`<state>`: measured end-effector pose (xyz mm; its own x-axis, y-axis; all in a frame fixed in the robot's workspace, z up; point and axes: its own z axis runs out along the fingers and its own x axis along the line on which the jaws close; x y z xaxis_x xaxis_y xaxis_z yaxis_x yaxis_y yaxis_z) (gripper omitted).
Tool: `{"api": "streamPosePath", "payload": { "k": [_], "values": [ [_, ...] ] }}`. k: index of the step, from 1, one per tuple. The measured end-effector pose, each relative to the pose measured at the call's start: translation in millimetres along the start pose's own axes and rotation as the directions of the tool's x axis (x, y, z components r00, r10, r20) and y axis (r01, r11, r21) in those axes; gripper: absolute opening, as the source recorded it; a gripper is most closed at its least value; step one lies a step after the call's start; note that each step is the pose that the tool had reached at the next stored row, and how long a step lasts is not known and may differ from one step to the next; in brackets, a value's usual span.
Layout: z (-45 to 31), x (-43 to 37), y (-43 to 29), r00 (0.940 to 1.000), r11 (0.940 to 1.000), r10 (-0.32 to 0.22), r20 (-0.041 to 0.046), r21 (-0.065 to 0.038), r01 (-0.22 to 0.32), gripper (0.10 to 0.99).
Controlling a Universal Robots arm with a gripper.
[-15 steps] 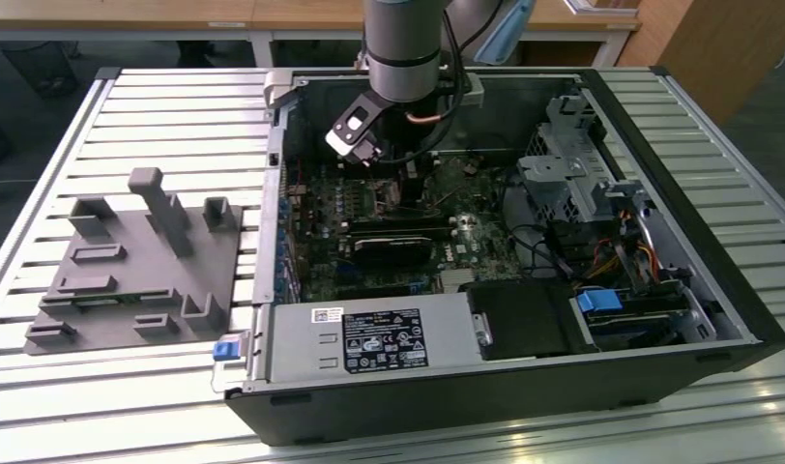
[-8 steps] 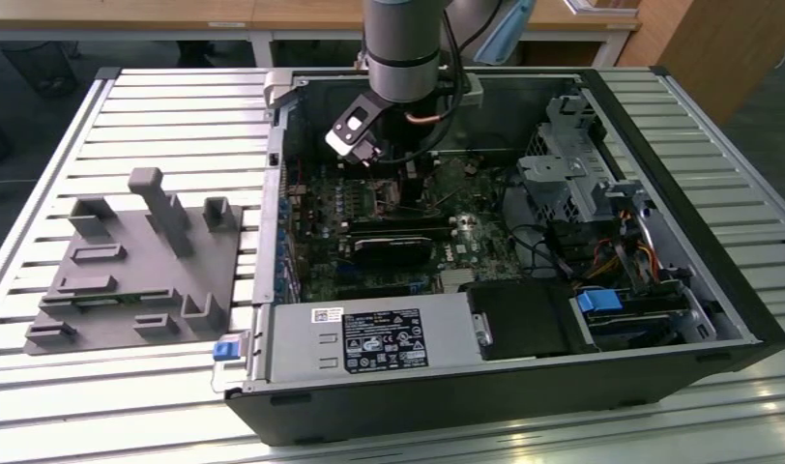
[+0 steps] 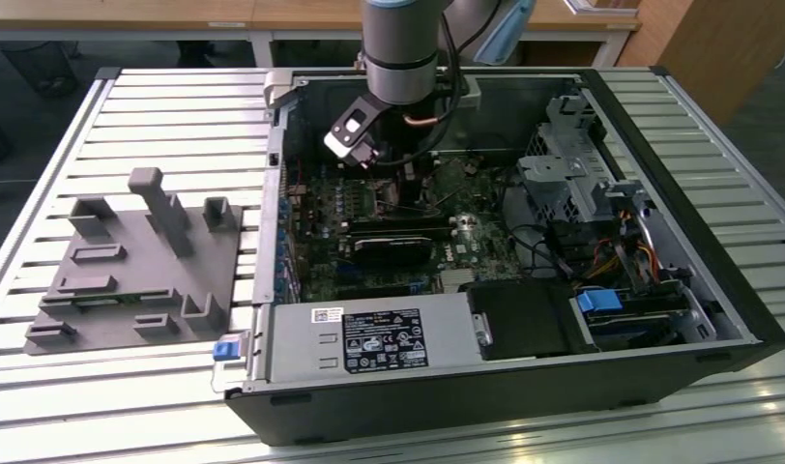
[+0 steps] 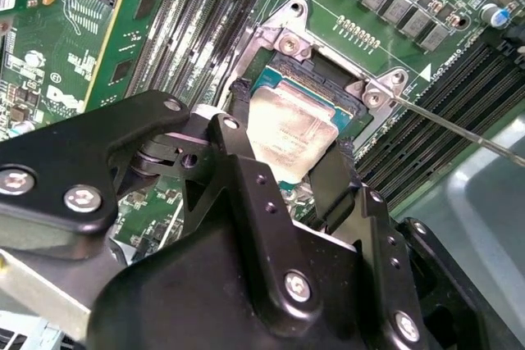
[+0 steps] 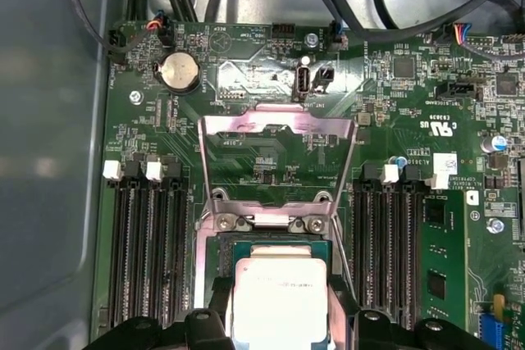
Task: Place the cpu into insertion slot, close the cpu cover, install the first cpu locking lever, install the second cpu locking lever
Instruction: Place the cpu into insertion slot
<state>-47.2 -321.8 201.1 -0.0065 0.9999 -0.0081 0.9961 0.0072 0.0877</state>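
Even bright light; glare on the cpu cover (image 5: pixel 279 123)

An open computer case (image 3: pixel 735 309) lies on a slatted metal table (image 3: pixel 134 97). The grey robot arm (image 3: pixel 399 48) reaches down into it from above, and its gripper (image 3: pixel 395 162) hangs low over the far part of the green circuit board (image 3: pixel 354 208). A black block (image 3: pixel 399 246) sits nearer on the board. A labelled silver power supply (image 3: pixel 366 340) lies along the near side. Toward the exterior view's right stands a metal drive cage (image 3: pixel 573 174). A grey fixture (image 3: pixel 134 261) with upright posts rests on the table at the exterior view's left.
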Motion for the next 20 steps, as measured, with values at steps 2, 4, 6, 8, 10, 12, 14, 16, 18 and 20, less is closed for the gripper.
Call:
{"api": "streamPosePath", "payload": {
  "k": [2,4,6,8,10,12,14,16,18,20],
  "values": [
    [1.0,0.0,-0.2,1.0,1.0,0.0,0.0001,0.0,0.0,0.541],
    [2.0,0.1,-0.3,1.0,1.0,0.0,0.0,0.0,0.0,0.541],
    [2.3,0.0,-0.6,1.0,1.0,0.0,0.0002,0.0,0.0,0.541],
    [2.9,0.1,-0.8,1.0,1.0,0.0,0.0,0.0,0.0,0.541],
    [3.4,0.1,-0.8,1.0,1.0,0.0,0.0001,0.0,0.0,0.541],
    [3.7,0.4,-0.8,1.0,1.0,0.0,0.0002,0.0,0.0,0.541],
    [4.1,0.6,-0.9,1.0,1.0,0.0,0.0,0.0,0.0,0.541],
    [4.7,0.9,-0.9,1.0,1.0,0.0,0.0,0.0,0.0,0.541],
    [5.7,1.4,-1.0,1.0,1.0,0.0,-0.0001,0.001,0.0,0.541],
    [6.8,1.7,-1.1,1.0,1.0,0.0,0.0001,0.001,0.0,0.541]
  ]
}}
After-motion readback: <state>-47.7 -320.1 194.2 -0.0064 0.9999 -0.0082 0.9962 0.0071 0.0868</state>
